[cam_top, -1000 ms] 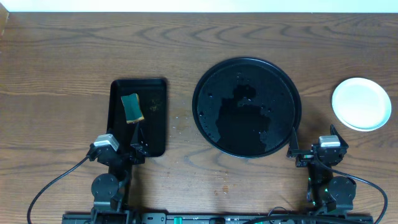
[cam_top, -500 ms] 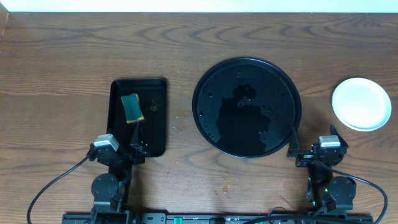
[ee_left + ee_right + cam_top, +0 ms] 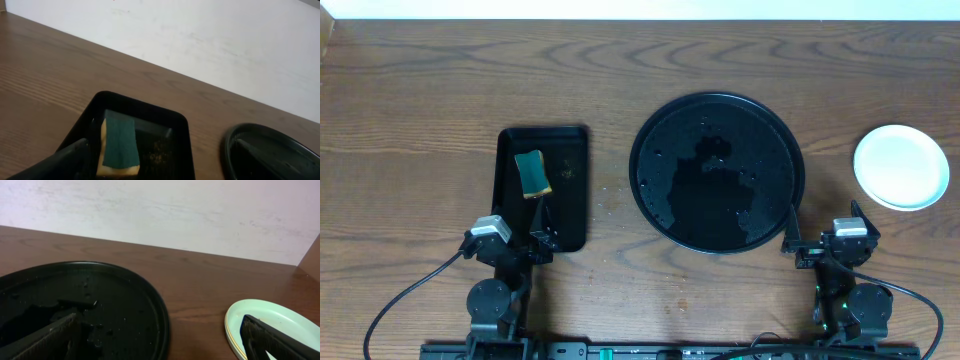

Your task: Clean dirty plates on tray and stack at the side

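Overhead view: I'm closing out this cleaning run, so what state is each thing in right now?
Round tray, no plates on it, speckled with droplets.
Plates, stacked on the table right of the round tray, top one looks clean.
Sponge, lying in the small tray.
Small tray, holding the sponge and some crumbs.
Left gripper, open, empty.
Right gripper, open, empty.
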